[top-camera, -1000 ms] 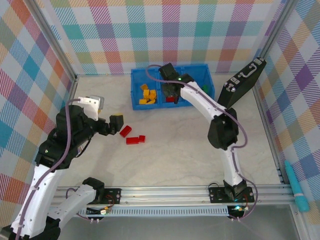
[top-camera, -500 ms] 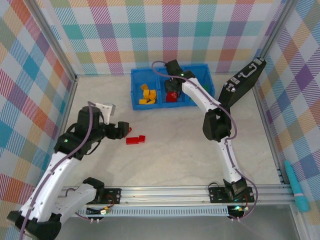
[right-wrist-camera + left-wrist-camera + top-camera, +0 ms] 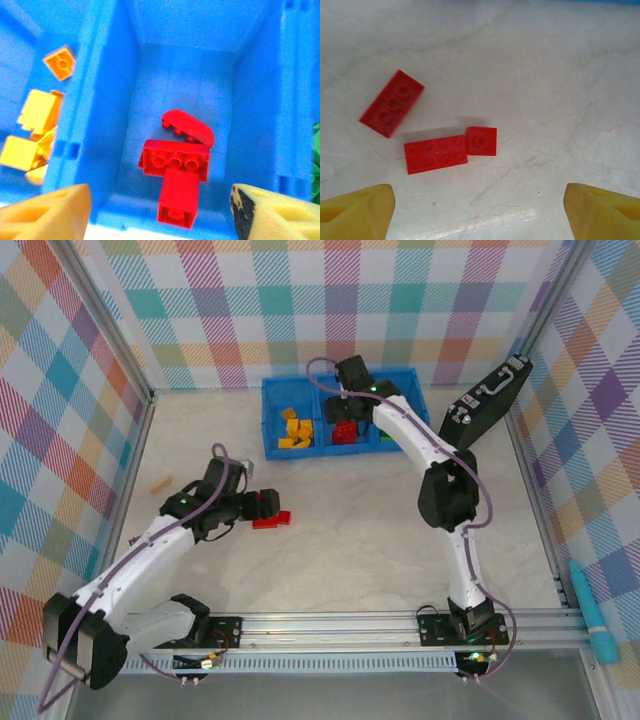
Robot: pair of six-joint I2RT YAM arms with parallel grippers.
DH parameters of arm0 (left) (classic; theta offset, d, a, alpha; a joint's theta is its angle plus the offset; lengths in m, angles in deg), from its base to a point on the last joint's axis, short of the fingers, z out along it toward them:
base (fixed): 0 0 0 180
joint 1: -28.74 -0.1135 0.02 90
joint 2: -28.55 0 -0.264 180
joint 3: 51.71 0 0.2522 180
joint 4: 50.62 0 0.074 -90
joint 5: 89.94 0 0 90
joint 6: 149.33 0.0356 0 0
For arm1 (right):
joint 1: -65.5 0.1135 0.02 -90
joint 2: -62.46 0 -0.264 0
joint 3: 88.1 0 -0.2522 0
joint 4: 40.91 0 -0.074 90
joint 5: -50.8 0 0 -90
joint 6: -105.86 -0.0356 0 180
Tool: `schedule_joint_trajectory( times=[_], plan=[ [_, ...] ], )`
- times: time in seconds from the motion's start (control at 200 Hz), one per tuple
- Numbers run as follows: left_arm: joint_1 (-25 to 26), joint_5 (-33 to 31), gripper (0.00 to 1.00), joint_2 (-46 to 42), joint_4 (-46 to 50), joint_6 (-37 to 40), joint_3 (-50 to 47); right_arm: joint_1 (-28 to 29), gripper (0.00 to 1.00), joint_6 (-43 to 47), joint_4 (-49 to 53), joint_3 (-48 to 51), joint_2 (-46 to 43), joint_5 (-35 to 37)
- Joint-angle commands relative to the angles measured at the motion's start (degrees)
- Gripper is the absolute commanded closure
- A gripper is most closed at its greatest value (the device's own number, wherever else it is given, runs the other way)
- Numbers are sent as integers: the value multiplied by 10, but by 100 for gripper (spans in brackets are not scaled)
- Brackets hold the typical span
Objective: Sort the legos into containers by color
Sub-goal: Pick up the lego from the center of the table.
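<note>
I count three red legos (image 3: 436,154) loose on the table (image 3: 545,75), well short of the blue bin (image 3: 268,415) on its near-left side: a long one, a small square touching its end, and a chunky one just beside. Three more red bricks (image 3: 175,162) lie in the bin's middle compartment (image 3: 185,75), and at least four orange-yellow bricks (image 3: 37,111) in its left one. My left gripper (image 3: 480,210) hangs low over the loose trio, spread and empty. My right gripper (image 3: 160,210) reaches over the middle compartment, fingers parted, holding nothing.

Bare tabletop (image 3: 560,75) surrounds the three red bricks (image 3: 436,154) on every side. Ribbed walls of the blue bin (image 3: 92,100) hem its middle compartment (image 3: 175,75), open above; a black case (image 3: 485,405) leans nearby.
</note>
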Motion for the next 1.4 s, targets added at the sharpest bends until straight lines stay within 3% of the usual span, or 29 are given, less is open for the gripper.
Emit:
schedule_joint_trajectory(
  times=[0.0, 0.15, 0.41, 0.635, 0.915, 1.395],
  plan=[
    [40, -51, 13, 48, -45, -20, 1, 3, 23, 21, -44, 57, -102, -11],
    [66, -105, 13, 128, -44, 13, 39, 3, 22, 25, -46, 159, -210, 8],
    [77, -84, 15, 224, -64, 37, 70, 3, 22, -14, -25, 375, -434, -11],
    [80, -77, 19, 278, -83, 38, 80, 3, 21, 24, 61, 444, -552, -18],
    [88, -72, 30, 352, -86, 25, 103, 3, 20, 45, 103, 476, -618, -11],
    [92, -71, 66, 414, -37, 10, 149, 3, 17, 70, 83, 475, -609, 10]
  ],
)
